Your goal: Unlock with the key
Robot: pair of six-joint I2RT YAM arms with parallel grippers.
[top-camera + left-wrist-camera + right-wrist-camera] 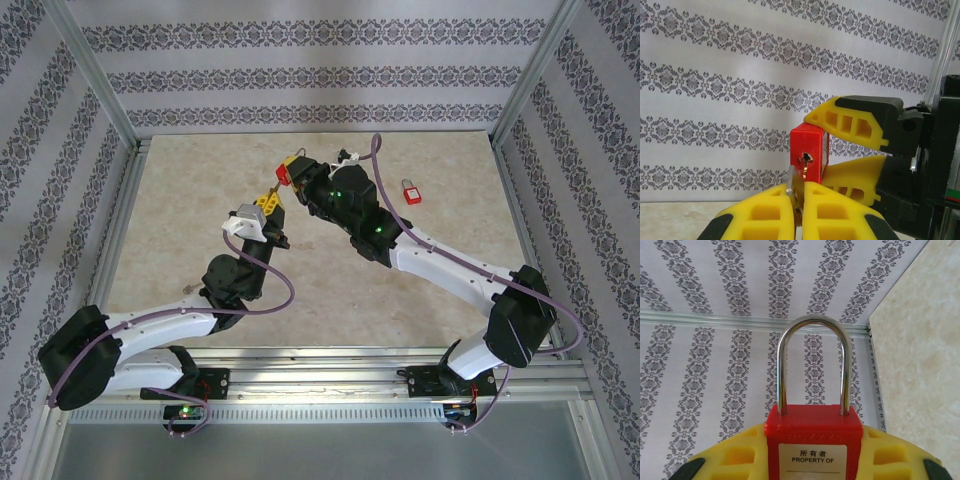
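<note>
A red padlock point(812, 437) with a steel shackle point(811, 322) is held off the table, and my right gripper point(812, 452) is shut on its body. Both shackle legs sit in the body. In the left wrist view the padlock point(810, 145) shows its keyhole end, clamped between the right gripper's yellow fingers point(850, 120). My left gripper point(799, 192) is shut on the key point(794, 182), just below the lock. The key's tip reaches up to the keyhole point(805, 160); how deep it sits I cannot tell. From above, the left gripper point(270, 202) meets the right gripper point(292, 173) over the table's far middle.
A second red padlock point(410, 191) lies on the beige table point(200, 200) to the right of the arms. Aluminium frame posts point(100, 80) and patterned walls close in the table on three sides.
</note>
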